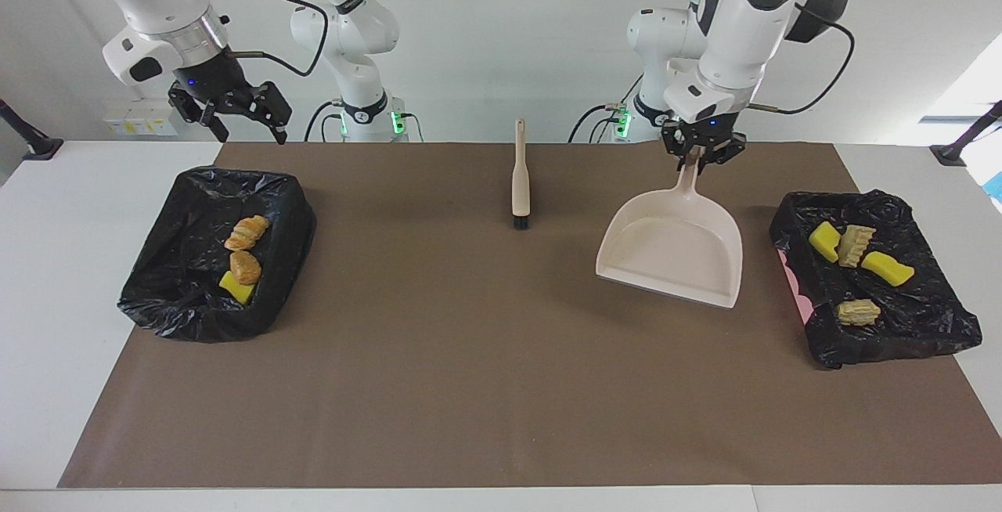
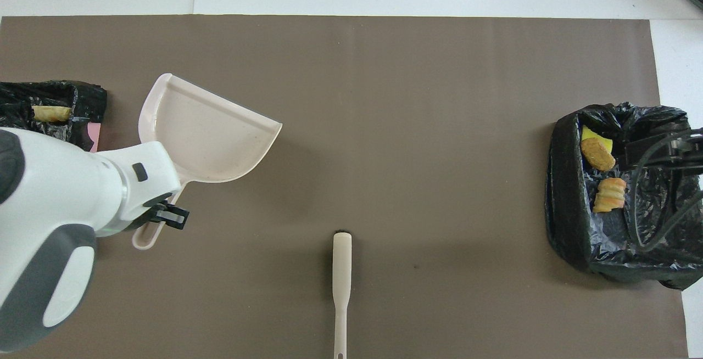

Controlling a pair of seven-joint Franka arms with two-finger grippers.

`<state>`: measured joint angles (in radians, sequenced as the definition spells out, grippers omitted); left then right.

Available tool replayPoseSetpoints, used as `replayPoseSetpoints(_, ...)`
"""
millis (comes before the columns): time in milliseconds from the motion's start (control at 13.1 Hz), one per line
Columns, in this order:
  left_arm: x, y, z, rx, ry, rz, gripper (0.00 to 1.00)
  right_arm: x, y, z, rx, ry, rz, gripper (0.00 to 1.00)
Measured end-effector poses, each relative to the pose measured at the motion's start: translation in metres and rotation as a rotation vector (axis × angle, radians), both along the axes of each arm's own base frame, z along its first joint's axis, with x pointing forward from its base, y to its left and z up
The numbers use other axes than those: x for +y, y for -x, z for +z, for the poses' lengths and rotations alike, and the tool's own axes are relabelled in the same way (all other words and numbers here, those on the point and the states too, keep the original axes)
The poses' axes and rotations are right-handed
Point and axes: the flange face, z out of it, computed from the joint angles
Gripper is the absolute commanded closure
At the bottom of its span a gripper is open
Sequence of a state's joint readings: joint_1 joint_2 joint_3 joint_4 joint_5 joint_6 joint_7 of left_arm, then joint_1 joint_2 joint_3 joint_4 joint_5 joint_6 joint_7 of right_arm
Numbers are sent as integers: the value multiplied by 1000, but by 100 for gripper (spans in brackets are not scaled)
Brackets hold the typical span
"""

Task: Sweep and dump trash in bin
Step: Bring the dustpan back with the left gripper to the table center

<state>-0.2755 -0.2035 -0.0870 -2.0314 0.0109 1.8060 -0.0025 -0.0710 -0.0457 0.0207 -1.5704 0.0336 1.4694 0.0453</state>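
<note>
A wide table is covered by a brown mat (image 1: 470,355), with two white robot arms standing along one long edge. The left gripper (image 1: 699,158) has its fingers pressed tight around the handle of a beige dustpan (image 1: 673,250), which is tilted with its handle raised and its broad open mouth low over the mat, toward the left arm's end of the table. Beside the dustpan, at that same end, sits a bin lined with a black bag (image 1: 877,340); in it lie four pieces of trash: two bright yellow sponge chunks (image 1: 823,240) and two tan bread-like pieces (image 1: 858,311). At the right arm's end of the table is a second black-lined bin (image 1: 172,301), holding three more pieces: two orange-brown bread-like pieces (image 1: 246,232) and one yellow chunk (image 1: 236,288), close together. The right gripper (image 1: 235,117) hangs in the air with its fingers spread wide and nothing between them, above that second bin; this arm waits. A beige brush (image 1: 520,183) with black bristles lies flat on the mat near the middle of the table, close to the robots, its bristled end pointing away from them.
</note>
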Motion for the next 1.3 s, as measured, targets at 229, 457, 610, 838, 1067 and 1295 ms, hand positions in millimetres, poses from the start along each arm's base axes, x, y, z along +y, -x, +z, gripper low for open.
replayPoseSetpoints(229, -67, 0, -24, -55, 70, 79, 100, 0, 0, 0, 0, 0, 0, 0)
replayPoseSetpoints(457, -136, 0, -67, -88, 116, 112, 100, 0, 0, 0, 0, 0, 0, 0)
replayPoseSetpoints(610, -172, -9, -99, -103, 146, 140, 100, 0, 0, 0, 0, 0, 0, 0)
replayPoseSetpoints(838, -204, -35, -126, -70, 215, 189, 100, 0, 0, 0, 0, 0, 0, 0)
replayPoseSetpoints(1067, -224, -45, -138, -57, 263, 210, 100, 0, 0, 0, 0, 0, 0, 0)
replayPoseSetpoints(1295, -238, -37, -146, -38, 263, 210, 100, 0, 0, 0, 0, 0, 0, 0)
